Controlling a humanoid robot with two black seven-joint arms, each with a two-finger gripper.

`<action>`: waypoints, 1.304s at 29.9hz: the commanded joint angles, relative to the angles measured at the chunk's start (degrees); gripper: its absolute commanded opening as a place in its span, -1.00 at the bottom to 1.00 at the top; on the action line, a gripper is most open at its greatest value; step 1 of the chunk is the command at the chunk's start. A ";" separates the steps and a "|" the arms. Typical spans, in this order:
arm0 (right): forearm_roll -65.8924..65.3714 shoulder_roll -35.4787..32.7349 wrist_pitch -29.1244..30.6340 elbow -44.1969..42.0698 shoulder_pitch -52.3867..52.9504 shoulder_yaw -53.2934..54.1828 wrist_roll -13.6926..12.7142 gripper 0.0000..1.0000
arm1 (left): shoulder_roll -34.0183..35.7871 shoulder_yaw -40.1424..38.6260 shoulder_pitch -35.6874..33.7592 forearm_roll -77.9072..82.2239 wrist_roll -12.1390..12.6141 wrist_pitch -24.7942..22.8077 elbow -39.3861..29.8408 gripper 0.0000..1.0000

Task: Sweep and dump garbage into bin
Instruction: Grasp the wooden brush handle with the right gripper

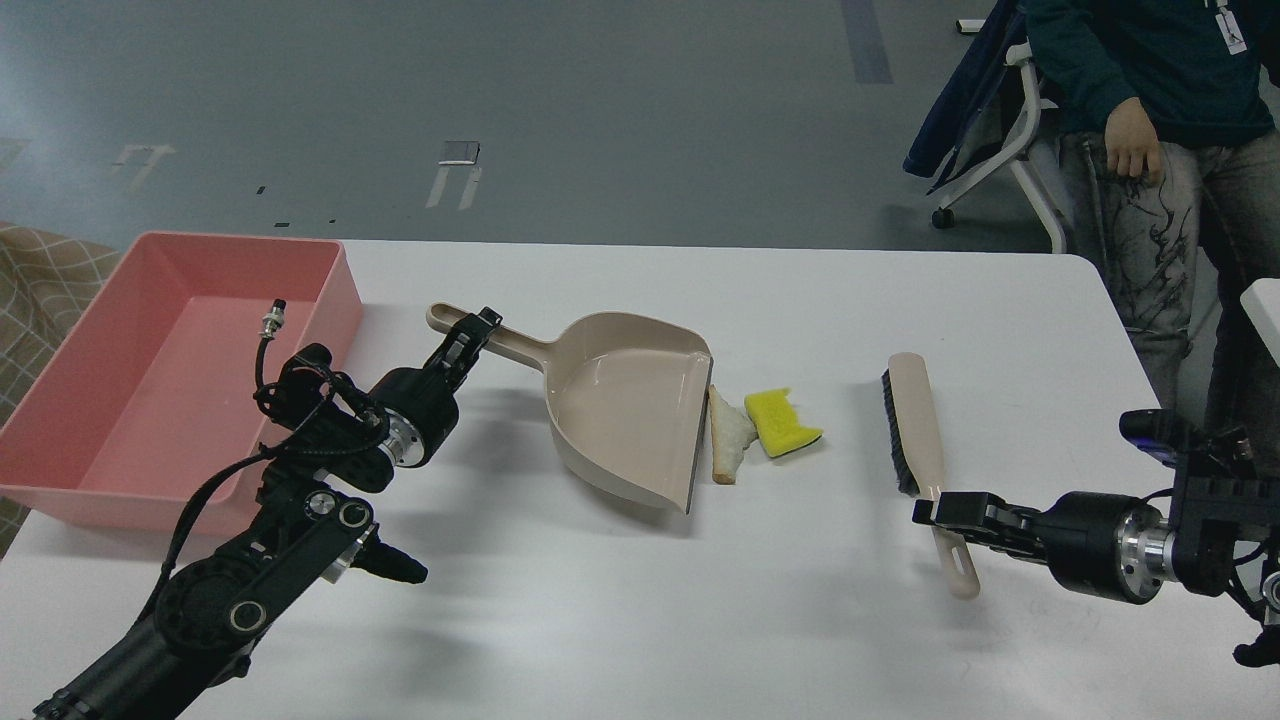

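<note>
The garbage lies mid-table: a white bread slice (730, 435) with brown crust touches the open lip of the beige dustpan (625, 420), and a yellow sponge (783, 421) with a dark green side lies just right of the bread. The pink bin (90, 400) stands at the far left and looks empty. My left gripper (468, 337) is shut on the dustpan's long handle (500, 345). My right gripper (940, 512) lies across the handle of the beige black-bristled brush (915, 420). Its fingers cannot be told apart.
A person (1150, 120) stands beyond the table's far right corner beside a white chair (1010, 140). The white table (640, 600) shows bare surface along its front. A checked cloth (40, 280) lies left of the bin.
</note>
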 commanded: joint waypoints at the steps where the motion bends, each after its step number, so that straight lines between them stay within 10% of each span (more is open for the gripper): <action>1: 0.06 0.02 0.55 0.19 0.00 0.14 -1.46 -0.29 | 0.00 -0.08 0.09 0.00 -0.05 0.08 0.00 -1.00; 12: 0.06 -0.15 1.16 1.68 0.18 0.05 -2.96 -1.00 | 0.00 -0.17 0.17 0.00 -0.14 0.35 -0.17 -1.00; 39: -2.58 0.81 1.96 2.74 4.13 -0.83 -5.51 -1.00 | 0.09 -0.17 0.44 0.53 -1.55 1.31 -0.61 -1.00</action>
